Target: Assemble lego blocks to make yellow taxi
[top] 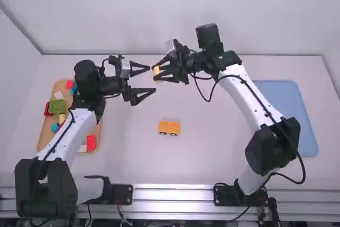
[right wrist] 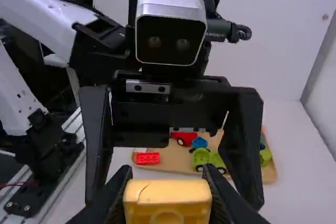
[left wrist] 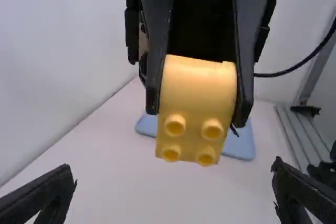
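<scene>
Across the high view's left side, we see the left arm bend out at the lower left, slant up toward the upper left and turn its gripper to point right, its two fingers spread wide with nothing between them. From the lower right, the right arm slants up and leftward to the upper middle, where its gripper points left and grips a yellow block, raised near the left fingertips. Just below the centre we find a yellow-orange block car on the white table; a wooden tray of pieces lies at left, a blue tray at right.

In the left wrist view, the left gripper's fingers stand far apart at the lower corners. At the centre we see the right gripper reaching down from the top, pinching the block, its four studs toward us.

In the right wrist view, the right gripper's fingers close on the block's sides at the bottom middle. Beyond it, we see the left gripper's open fingers straddling the centre, facing us, and behind them the wooden tray.
</scene>
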Motion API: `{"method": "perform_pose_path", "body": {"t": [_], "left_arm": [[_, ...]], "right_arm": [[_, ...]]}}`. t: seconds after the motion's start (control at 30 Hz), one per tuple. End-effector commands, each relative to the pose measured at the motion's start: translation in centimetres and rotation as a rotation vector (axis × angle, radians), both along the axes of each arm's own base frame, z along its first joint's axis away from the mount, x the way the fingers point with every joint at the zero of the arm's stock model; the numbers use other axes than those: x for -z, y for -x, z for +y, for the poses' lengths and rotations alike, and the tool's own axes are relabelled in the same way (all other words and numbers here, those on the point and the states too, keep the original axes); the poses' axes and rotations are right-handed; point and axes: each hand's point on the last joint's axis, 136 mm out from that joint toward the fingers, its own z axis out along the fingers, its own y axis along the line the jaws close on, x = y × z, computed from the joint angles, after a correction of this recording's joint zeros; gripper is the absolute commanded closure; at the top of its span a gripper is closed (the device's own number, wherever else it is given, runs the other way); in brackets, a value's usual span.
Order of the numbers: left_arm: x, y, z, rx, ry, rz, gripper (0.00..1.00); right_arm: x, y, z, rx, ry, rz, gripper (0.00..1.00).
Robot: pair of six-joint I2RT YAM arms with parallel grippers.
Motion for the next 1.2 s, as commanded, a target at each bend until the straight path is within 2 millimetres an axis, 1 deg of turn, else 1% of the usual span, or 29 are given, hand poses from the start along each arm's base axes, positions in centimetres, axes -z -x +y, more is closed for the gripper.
{"method": "perform_pose_path", "body": {"t": [0.0, 0.1, 0.23, 0.27, 0.33, 0.37, 0.4, 0.5, 0.57, 0.6, 0.77, 0.83, 0.97, 1.07, 1.17], "left_arm": [[-0.7, 0.7, -0.7, 0.054, 0.007, -0.009, 0.00], [-0.8, 0.6, -0.6, 0.045, 0.007, -0.013, 0.04], [-1.0, 0.6, -0.6, 0.049, 0.008, -0.022, 0.06], [-1.0, 0.6, -0.6, 0.050, 0.008, -0.028, 0.09], [-1.0, 0.6, -0.6, 0.050, 0.008, -0.027, 0.13], [-1.0, 0.6, -0.6, 0.050, 0.008, -0.027, 0.13], [-1.0, 0.6, -0.6, 0.050, 0.008, -0.027, 0.20], [-1.0, 0.7, -0.7, 0.053, 0.008, -0.027, 0.25], [-1.1, 1.2, -0.8, 0.086, 0.007, -0.037, 0.35], [-1.2, 1.6, -0.9, 0.105, 0.007, -0.046, 0.37], [-1.2, 1.8, -0.9, 0.119, 0.007, -0.050, 0.38], [-1.2, 1.8, -0.9, 0.117, 0.006, -0.053, 0.43], [-1.3, 1.8, -0.9, 0.117, 0.006, -0.059, 0.44], [-1.4, 1.8, -0.9, 0.117, 0.006, -0.064, 0.46], [-1.4, 1.8, -0.9, 0.117, 0.006, -0.069, 0.52]], "right_arm": [[-2.3, 1.2, 0.2, -0.034, -0.039, -0.050, 0.91], [-2.3, 1.2, 0.2, -0.036, -0.041, -0.053, 0.91], [-2.3, 1.7, 0.7, -0.050, -0.042, -0.054, 0.91], [-2.3, 1.9, 0.9, -0.056, -0.042, -0.058, 0.91], [-2.2, 1.7, 1.0, -0.045, -0.035, -0.064, 0.92], [-2.2, 1.7, 1.0, -0.042, -0.034, -0.064, 0.92], [-2.2, 1.6, 1.0, -0.037, -0.031, -0.066, 0.91], [-2.2, 1.9, 1.3, -0.047, -0.031, -0.066, 0.92], [-2.3, 1.6, 1.2, -0.040, -0.034, -0.068, 0.92], [-2.3, 1.5, 1.2, -0.037, -0.032, -0.057, 0.92], [-2.2, 1.4, 1.7, -0.032, -0.028, -0.058, 0.92], [-2.1, 1.1, 1.6, -0.018, -0.020, -0.059, 0.92], [-2.0, 1.4, 1.9, -0.024, -0.017, -0.058, 0.92], [-2.0, 1.3, 1.8, -0.020, -0.017, -0.057, 0.92], [-2.0, 1.2, 1.7, -0.017, -0.017, -0.058, 0.92]]}}
